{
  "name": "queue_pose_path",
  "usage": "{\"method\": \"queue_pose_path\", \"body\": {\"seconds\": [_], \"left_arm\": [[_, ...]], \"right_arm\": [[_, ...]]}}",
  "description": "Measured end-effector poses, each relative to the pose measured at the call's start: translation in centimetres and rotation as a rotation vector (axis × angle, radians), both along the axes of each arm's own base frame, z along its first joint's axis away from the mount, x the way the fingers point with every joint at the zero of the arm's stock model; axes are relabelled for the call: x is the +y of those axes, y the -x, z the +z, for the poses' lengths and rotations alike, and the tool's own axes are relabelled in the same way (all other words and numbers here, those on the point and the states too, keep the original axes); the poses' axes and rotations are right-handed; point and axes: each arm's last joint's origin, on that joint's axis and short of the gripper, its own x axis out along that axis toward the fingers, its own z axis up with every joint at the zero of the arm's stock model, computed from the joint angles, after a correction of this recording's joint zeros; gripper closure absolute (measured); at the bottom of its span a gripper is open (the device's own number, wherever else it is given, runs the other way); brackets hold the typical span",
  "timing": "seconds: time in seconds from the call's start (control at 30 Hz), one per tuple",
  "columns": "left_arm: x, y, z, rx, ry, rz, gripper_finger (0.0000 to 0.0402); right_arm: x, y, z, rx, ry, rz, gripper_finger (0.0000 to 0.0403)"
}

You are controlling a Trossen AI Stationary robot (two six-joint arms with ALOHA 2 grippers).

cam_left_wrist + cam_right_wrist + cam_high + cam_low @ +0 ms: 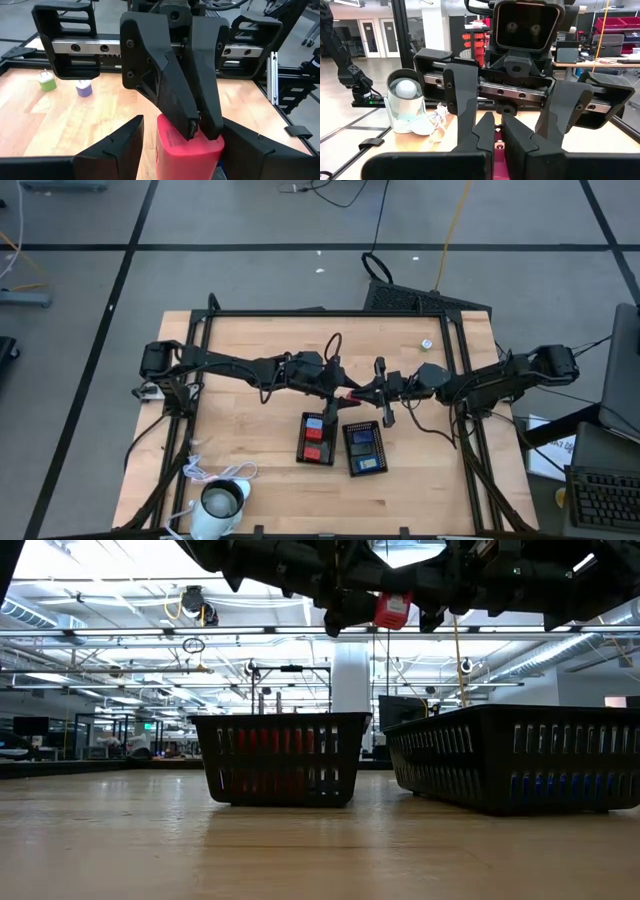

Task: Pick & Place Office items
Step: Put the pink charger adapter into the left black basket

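Observation:
A red block (351, 396) hangs high over the middle of the table, where both arms meet; the low view shows the red block (393, 610) far above the wood. My right gripper (497, 122) is shut on it. My left gripper (343, 393) is open, one finger on each side of the block (190, 155). Bare wood shows between the block and one left finger; whether the other touches it I cannot tell. Below stand two black trays, one with red blocks (317, 438) and one with blue blocks (364, 448). My right gripper pinches the red block between its two fingertips, on the end that faces the table's right side (170, 137). The fingers (165, 95) come about level from the table's right. The block is lifted clear, well above the trays, between my left gripper's open fingers.
A white cup-like thing with a cord (222, 502) stands at the near left corner. Two small pieces, one green (47, 82) and one purple (83, 89), sit on the wood toward the far right. Dark frame rails (330, 312) run along the table's edges.

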Motion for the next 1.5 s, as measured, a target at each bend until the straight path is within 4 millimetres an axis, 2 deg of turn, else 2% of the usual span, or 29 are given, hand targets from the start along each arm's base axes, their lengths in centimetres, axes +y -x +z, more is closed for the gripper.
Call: {"method": "queue_pose_path", "body": {"seconds": [0.33,0.47,0.73,0.97,1.27,1.37,1.5], "left_arm": [[0.0,0.3,0.3,0.019,0.035,0.007,0.0172],[0.0,0.8,0.9,0.044,0.065,0.024,0.0172],[0.2,0.2,2.4,0.198,0.053,0.029,0.0172],[0.0,0.1,3.7,0.200,0.028,0.011,0.0172],[0.1,-0.5,3.3,0.232,0.032,0.005,0.0172],[0.1,-1.0,2.2,0.255,0.029,0.019,0.0172],[0.3,-1.2,2.1,0.248,0.016,0.036,0.0172]], "right_arm": [[0.0,0.0,0.0,-0.002,0.000,0.000,0.0395],[0.0,0.0,0.0,-0.002,0.000,-0.002,0.0395],[-0.1,0.0,0.0,0.004,-0.002,-0.022,0.0395],[-0.1,0.0,-0.1,0.007,-0.008,-0.022,0.0395],[-0.1,0.0,0.0,0.006,-0.008,-0.023,0.0395],[-0.1,0.0,-0.1,0.006,-0.008,-0.023,0.0395],[-0.1,0.0,-0.1,0.009,-0.009,-0.027,0.0395]]}}
